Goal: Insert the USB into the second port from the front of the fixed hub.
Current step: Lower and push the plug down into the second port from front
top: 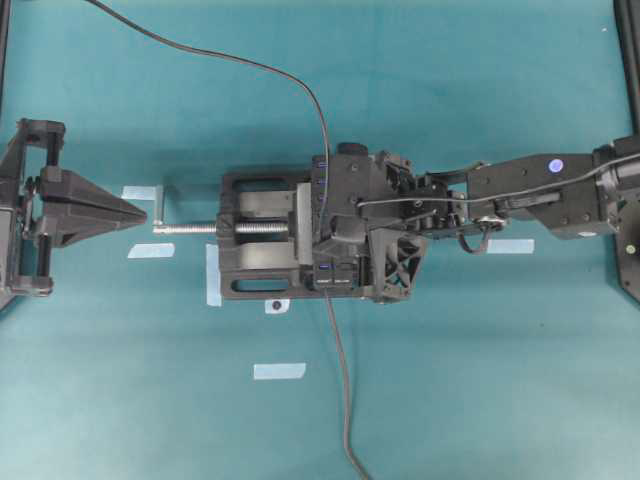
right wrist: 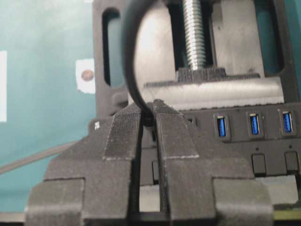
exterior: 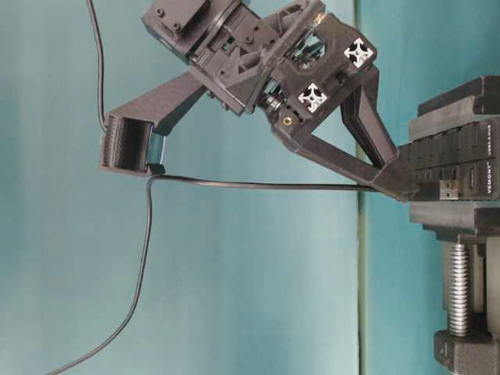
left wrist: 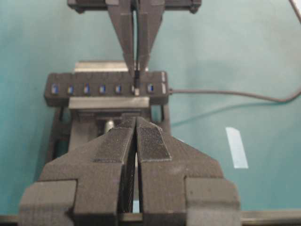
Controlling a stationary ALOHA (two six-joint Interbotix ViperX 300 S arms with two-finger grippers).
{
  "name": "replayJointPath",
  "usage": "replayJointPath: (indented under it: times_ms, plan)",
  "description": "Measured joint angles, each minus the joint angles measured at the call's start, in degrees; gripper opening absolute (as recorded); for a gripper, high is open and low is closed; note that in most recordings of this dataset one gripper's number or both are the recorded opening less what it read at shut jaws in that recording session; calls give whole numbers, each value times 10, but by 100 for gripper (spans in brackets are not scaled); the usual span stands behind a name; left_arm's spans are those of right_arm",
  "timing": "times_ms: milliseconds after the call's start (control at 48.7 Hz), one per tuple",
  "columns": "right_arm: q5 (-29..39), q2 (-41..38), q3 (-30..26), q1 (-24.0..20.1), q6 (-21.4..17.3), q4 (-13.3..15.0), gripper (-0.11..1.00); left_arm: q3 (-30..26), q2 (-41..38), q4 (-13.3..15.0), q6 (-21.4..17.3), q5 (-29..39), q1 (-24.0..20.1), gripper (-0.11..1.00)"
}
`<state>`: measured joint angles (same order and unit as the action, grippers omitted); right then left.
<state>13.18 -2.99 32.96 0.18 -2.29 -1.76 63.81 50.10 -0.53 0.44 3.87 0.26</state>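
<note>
One step in hand: seating. Right fingers (left wrist: 137,66) clamping USB (left wrist: 137,75) at second port (left wrist: 135,88) of hub (left wrist: 106,88), not yet entering. Left fingers (left wrist: 136,141) resting together, empty, well apart. Next: pressing straight in, keeping plug square.

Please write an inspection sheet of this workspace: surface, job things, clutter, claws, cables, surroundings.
Surface: teal table.
Job things: fixed hub clamped in vise; USB at second port, not yet in.
Clutter: tape strips.
Claws: right claw shut on USB; left claw shut, apart from the vise.
Cables: thin cable; hub cable.
Surroundings: nothing seen.
</note>
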Motion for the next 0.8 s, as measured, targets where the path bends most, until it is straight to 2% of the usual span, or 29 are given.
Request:
replayJointPath:
  times_ms: [801]
  plan:
    - [40, 2, -11, 4, 0, 11, 3, 0, 0, 0, 0, -4, 0, 0]
